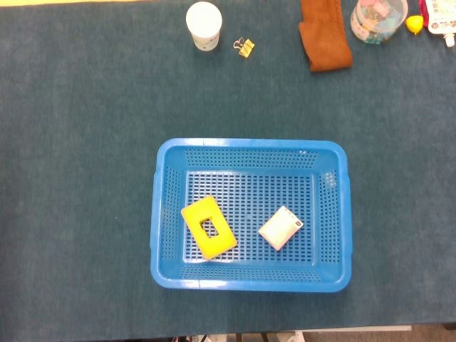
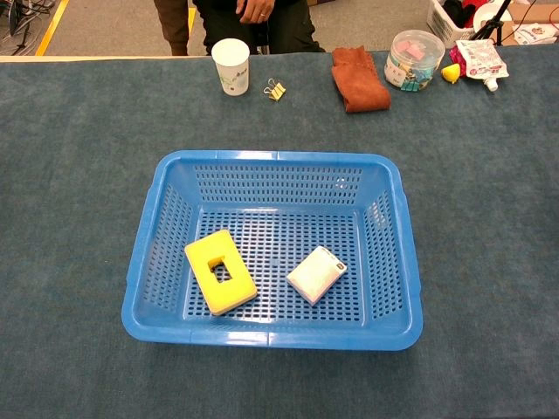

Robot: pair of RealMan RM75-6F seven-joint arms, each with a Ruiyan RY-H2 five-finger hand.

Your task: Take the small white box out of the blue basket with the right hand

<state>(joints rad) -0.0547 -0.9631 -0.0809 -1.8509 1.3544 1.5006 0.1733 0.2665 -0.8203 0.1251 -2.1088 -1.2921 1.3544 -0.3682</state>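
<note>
1. Progress: nothing done yet, by my read. The small white box (image 1: 281, 228) lies flat on the floor of the blue basket (image 1: 249, 145), right of centre, turned at an angle, clear of the walls.
2. Neither robot hand shows in the head view or the chest view, so I can't tell whether they're apart, together or clamped on anything.
3. Left to do, as I judge it: the whole job. The right hand has to come in over the basket, reach down past the rim, grip the box, lift it clear and bring it outside.
4. Also in the basket: a yellow block with a rectangular hole (image 1: 208, 227), left of the white box and apart from it. Shouldn't get in the way.
5. Surface: a dark teal carpet-like table cover (image 1: 71, 178), with the basket near the front edge.
6. Beyond the basket, along the far edge: a white paper cup (image 2: 231, 65), a yellow binder clip (image 2: 276, 89), a brown cloth (image 2: 356, 78), and a clear tub of small items (image 2: 413, 59).
7. Room: a person in dark clothes (image 2: 253, 19) sits behind the table, past the cup. Light floor shows there.
</note>
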